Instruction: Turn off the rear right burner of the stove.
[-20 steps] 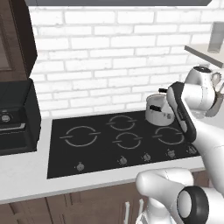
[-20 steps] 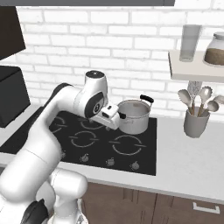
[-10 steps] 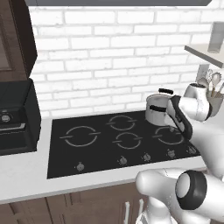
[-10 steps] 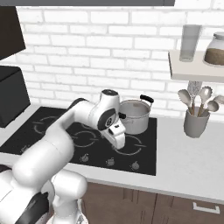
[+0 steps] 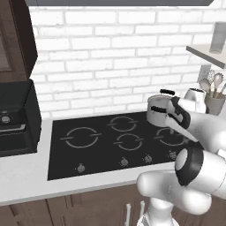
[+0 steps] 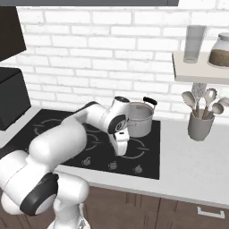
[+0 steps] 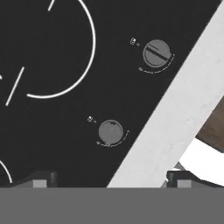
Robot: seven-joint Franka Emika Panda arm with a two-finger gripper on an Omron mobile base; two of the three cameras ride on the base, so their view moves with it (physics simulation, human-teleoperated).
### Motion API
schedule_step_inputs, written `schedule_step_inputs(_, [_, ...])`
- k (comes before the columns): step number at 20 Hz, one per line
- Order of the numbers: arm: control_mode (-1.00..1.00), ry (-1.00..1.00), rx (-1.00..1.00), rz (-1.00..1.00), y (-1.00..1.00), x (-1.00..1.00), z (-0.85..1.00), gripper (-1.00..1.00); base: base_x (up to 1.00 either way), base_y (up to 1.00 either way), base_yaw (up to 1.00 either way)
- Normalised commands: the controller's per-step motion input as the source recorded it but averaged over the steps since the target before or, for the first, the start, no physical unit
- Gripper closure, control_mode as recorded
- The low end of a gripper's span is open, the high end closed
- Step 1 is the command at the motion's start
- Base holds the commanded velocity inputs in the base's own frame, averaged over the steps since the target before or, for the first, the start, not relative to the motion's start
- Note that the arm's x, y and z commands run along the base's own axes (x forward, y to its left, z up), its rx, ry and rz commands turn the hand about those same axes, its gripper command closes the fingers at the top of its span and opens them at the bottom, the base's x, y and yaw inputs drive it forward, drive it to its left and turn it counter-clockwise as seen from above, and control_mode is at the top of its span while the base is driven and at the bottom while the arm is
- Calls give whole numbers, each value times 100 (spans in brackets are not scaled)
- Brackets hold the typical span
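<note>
Black stove, grey ring marks

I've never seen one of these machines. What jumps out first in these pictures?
A big white robot arm bends low over a black glass stove, its hand pointing down at the row of small round knobs along the front edge. Behind the hand, a steel pot sits on the stove's rear right burner.

stove: right front corner hidden behind arm, left base view | knob: tiny label mark beside it too small to read, hand view | gripper: only fingertips show at the bottom edge, wide apart | pot: right side hidden behind arm | utensil jar: cut by right edge
</note>
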Motion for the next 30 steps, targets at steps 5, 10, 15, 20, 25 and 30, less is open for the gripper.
schedule_step_inputs(5, [-100,10,0,-16,0,27,-39,-100,0,0,0])
schedule_step_inputs(10, [-100,8,0,-10,0,12,-40,-100,0,0,0])
schedule_step_inputs(15, [-100,-1,-1,-4,0,0,-40,-100,0,0,0])
schedule_step_inputs(20, [-100,-11,-5,-2,0,0,-36,-100,0,0,0])
schedule_step_inputs(25, [-100,-1,-3,-1,0,0,-41,-100,0,0,0])
schedule_step_inputs(30, [-100,0,-3,0,0,0,-34,-100,0,0,0])
